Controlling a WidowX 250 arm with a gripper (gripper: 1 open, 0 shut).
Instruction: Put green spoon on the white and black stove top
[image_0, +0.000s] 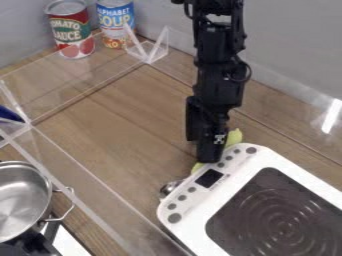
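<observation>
The green spoon (233, 135) leans against the far left corner of the white and black stove top (187, 208). Its yellow-green handle shows beside and just below my gripper (210, 150), and its silver bowl (170, 187) peeks out low by the stove's left edge, on the wooden table. My gripper points steeply down over that corner and its fingers look spread, standing open around the handle. They hide the middle of the handle. The black ringed surface (281, 215) and the dark button panel (210, 181) are bare.
A steel pot (16, 205) sits at the lower left behind a clear plastic divider (80, 95). Two cans (70, 28) (115, 18) stand at the back left. A blue object (11, 115) shows at the left edge.
</observation>
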